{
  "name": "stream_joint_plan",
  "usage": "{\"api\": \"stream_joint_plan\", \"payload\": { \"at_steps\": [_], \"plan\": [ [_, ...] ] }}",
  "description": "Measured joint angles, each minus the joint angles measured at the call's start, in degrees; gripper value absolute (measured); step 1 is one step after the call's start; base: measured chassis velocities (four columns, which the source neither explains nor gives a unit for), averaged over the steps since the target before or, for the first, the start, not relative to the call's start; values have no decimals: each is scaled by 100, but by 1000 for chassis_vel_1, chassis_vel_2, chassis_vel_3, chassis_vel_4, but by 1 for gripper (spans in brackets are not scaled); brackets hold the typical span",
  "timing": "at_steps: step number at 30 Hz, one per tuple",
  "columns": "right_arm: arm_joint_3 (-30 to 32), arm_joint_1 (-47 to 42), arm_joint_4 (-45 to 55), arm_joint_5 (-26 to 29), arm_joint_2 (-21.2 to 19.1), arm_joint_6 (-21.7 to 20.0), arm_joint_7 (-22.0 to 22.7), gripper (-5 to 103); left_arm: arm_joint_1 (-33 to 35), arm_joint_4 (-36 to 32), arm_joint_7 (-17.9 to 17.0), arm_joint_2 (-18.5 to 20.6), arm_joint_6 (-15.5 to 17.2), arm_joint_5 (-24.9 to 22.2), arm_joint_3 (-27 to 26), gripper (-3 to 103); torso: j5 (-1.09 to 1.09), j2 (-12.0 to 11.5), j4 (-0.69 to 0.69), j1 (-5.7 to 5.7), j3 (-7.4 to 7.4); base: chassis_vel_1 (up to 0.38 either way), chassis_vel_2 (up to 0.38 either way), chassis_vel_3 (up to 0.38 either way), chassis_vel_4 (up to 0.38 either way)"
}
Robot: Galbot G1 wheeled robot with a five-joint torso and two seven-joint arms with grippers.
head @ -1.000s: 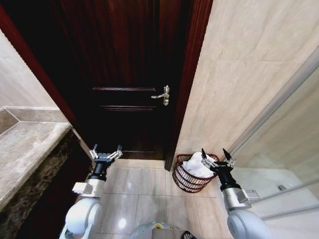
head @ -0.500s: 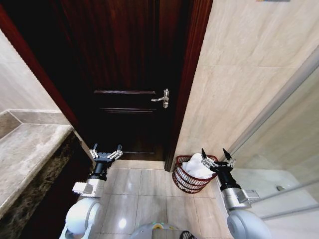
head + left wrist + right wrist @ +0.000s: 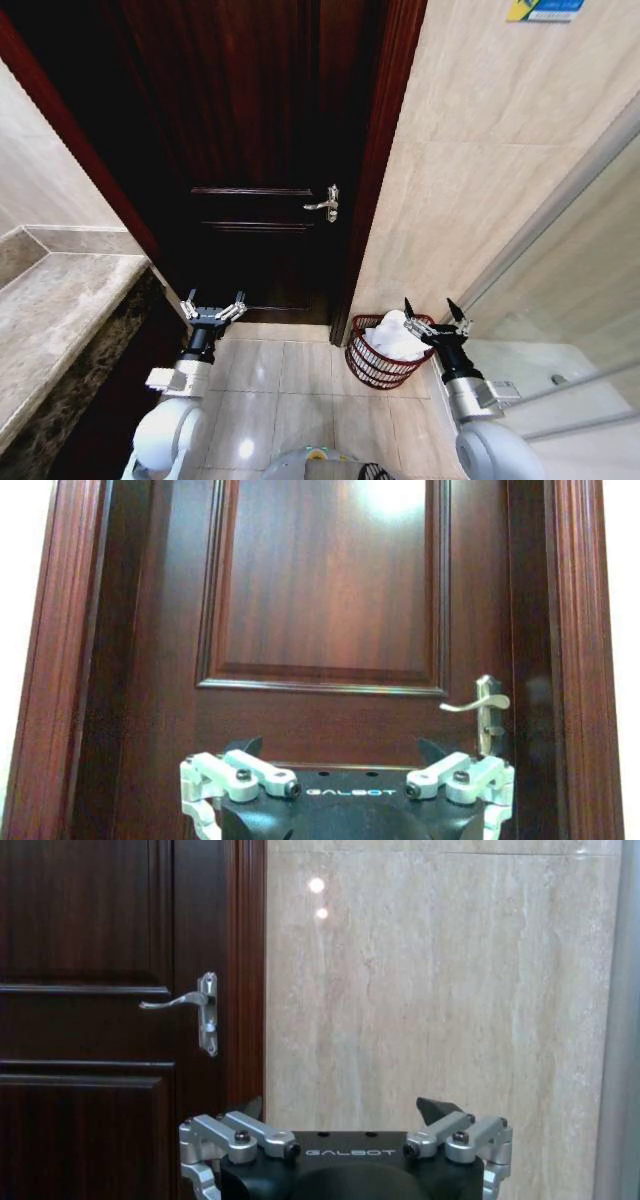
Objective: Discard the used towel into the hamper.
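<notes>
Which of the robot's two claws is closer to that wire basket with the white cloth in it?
The right gripper, open beside the dark red-brown wire hamper; the left gripper faces the door.

Ahead of my right end effector [image 3: 434, 311] sit a wire hamper [image 3: 380, 358], soft white cloth towel [image 3: 395, 338], glossy wood door [image 3: 255, 150].

Door: dark red-brown panelled wooden door [image 3: 255, 150], closed.
Handle: silver metal lever handle [image 3: 324, 203], on the door's right edge.
Wall: beige stone-tiled wall [image 3: 480, 150], right of door.
Counter: grey marble countertop [image 3: 50, 310], at left.
Sign: blue-yellow sticker [image 3: 543, 9], text unreadable.
</notes>
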Motion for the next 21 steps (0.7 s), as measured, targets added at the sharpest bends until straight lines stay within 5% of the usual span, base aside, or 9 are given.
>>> {"api": "stream_joint_plan", "payload": {
  "at_steps": [21],
  "plan": [
    [0,-1,0,0,0,0,0,100,-14,6,-2,-36,-62,20,6,100,-1,-44,0,-24,-27,70,-64,-65,71]
  ]
}}
